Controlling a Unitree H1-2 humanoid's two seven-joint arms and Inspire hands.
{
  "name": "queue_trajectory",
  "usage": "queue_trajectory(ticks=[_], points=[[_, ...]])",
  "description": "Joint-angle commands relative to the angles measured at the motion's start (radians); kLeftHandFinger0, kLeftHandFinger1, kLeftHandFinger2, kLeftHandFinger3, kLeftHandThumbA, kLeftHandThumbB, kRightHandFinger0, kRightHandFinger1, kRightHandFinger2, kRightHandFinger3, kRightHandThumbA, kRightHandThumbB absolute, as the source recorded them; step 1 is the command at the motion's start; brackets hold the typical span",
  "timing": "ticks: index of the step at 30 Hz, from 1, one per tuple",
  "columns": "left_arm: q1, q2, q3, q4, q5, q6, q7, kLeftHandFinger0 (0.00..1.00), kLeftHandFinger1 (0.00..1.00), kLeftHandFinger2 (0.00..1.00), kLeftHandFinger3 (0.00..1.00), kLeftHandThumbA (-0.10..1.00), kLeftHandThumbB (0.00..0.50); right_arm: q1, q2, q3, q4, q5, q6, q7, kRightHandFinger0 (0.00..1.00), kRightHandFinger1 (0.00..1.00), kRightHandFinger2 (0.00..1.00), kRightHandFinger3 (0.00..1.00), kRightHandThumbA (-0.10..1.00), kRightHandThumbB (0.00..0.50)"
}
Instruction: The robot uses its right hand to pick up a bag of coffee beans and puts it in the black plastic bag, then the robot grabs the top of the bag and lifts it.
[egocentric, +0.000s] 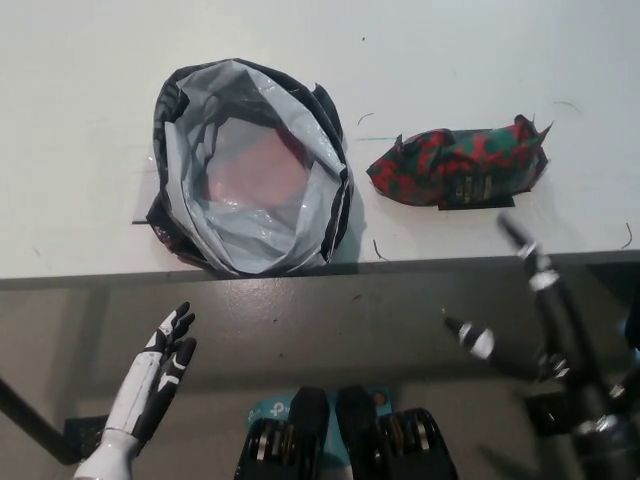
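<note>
I see the coffee bean bag (458, 166), red and green, lying on the white table (90, 120) just right of the open black plastic bag (250, 165). My right hand (515, 300) hovers below the coffee, fingers spread, holding nothing. My left hand (155, 380) rests below the plastic bag, fingers apart.

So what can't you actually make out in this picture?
Head view only:
- Right robot hand: motion-blurred, and the arm runs off the lower right corner, so its finger spread is unclear.
- Black plastic bag: its grey inside shows a pinkish blur; what that is can't be told.
- Coffee bean bag: label too small to read.
- Left robot hand: wrist cut off by the bottom edge.
</note>
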Motion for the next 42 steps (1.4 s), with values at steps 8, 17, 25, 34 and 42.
queue_trajectory(ticks=[8,17,25,34,42], points=[[-0.039,-0.006,-0.004,-0.006,-0.006,-0.054,-0.007,1.00,1.00,1.00,1.00,1.00,0.208,-0.348,-0.211,-0.090,-0.015,-0.021,0.182,0.087,1.00,1.00,1.00,1.00,1.00,0.333],[-0.041,0.000,-0.011,-0.007,0.000,-0.049,-0.015,1.00,1.00,1.00,1.00,1.00,0.229,-0.573,-0.378,0.029,0.065,-0.040,0.351,0.313,1.00,1.00,1.00,1.00,0.95,0.382],[-0.043,-0.004,-0.008,0.002,-0.007,-0.064,-0.012,1.00,1.00,1.00,1.00,1.00,0.205,-0.784,-0.475,0.260,0.218,-0.130,0.482,0.582,1.00,1.00,1.00,1.00,1.00,0.500],[-0.041,-0.003,-0.006,0.001,-0.010,-0.056,-0.014,1.00,1.00,1.00,1.00,1.00,0.202,-0.895,-0.463,0.426,0.344,-0.174,0.552,0.737,1.00,1.00,1.00,1.00,1.00,0.500],[-0.038,-0.005,-0.008,-0.002,-0.006,-0.056,-0.012,1.00,1.00,1.00,1.00,1.00,0.202,-0.963,-0.421,0.505,0.476,-0.214,0.491,0.726,1.00,1.00,1.00,1.00,1.00,0.500]])
